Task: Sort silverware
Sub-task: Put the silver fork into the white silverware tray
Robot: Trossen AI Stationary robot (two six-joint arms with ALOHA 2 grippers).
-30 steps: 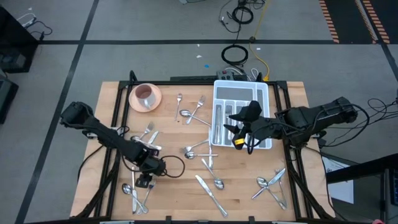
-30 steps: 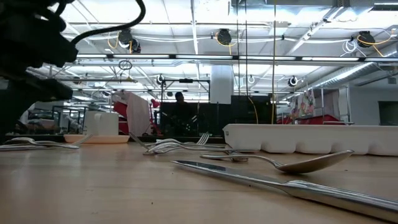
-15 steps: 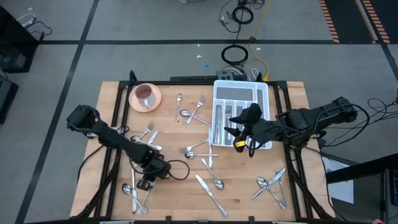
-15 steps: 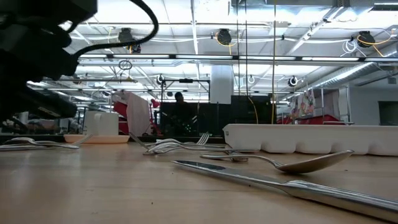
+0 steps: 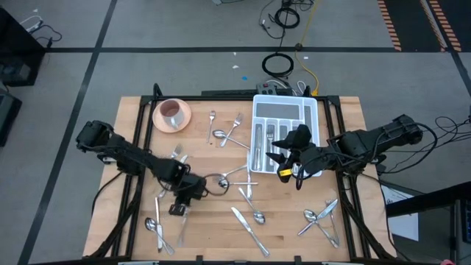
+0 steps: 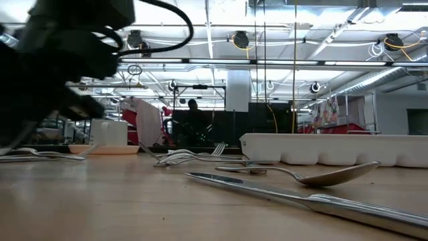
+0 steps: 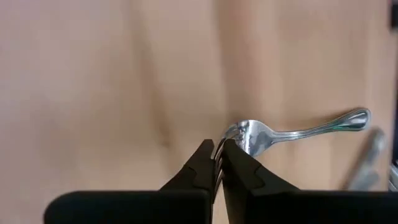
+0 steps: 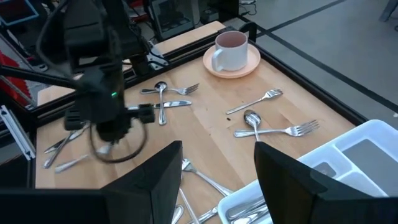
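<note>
While its fingers pinch a fork [image 7: 249,138] by the tines, the left gripper [image 7: 217,163] hangs over the wooden table [image 5: 213,221]. Other silverware [image 5: 246,221] lies scattered around. The right gripper [image 8: 217,180], spread open, hovers above the white tray [image 5: 283,110].

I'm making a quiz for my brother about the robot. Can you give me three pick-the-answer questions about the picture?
1. Where is the right gripper?
A. Over the white tray
B. Up by the ceiling lights
C. Down on the floor

2. What colour is the bowl near the table's corner?
A. Blue
B. Pink
C. Green

3. What is the left gripper doing?
A. Held wide open
B. Shut on a fork
C. Holding a cup

Answers:
1. A, since the high view shows it above the tray.
2. B, since its rim is pink in the right wrist view.
3. B, since the left wrist view shows tines pinched between its fingers.
</note>
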